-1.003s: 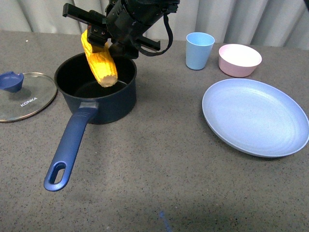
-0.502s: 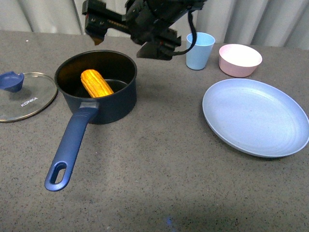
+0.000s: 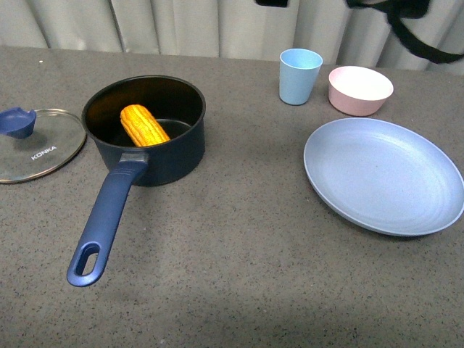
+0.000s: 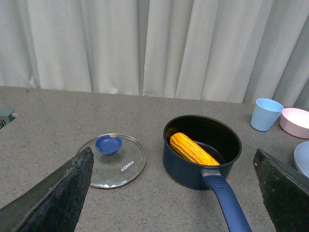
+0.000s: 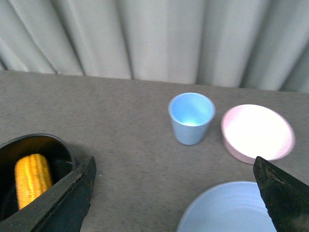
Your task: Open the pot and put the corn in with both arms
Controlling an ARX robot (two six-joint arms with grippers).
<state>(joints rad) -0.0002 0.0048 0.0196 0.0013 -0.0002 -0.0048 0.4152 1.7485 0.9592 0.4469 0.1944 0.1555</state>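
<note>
The dark blue pot (image 3: 181, 148) stands open at the left of the table, its long handle (image 3: 101, 217) pointing to the near edge. The yellow corn (image 3: 143, 125) lies inside it, leaning on the wall. The pot (image 4: 186, 169) and corn (image 4: 192, 149) also show in the left wrist view, far below my open, empty left gripper (image 4: 172, 151). My right gripper (image 5: 174, 159) is open and empty, high above the table between the pot (image 5: 63, 150) with the corn (image 5: 33, 178) and the cup. In the front view only bits of the right arm (image 3: 384, 6) show at the top edge.
The glass lid (image 3: 40, 145) with a blue knob lies flat left of the pot. A light blue cup (image 3: 299, 75) and a pink bowl (image 3: 360, 89) stand at the back right. A large blue plate (image 3: 384, 174) lies at the right.
The right gripper let the corn go into the pot, then rose up and to the right, almost out of the front view. The corn now lies in the pot.
</note>
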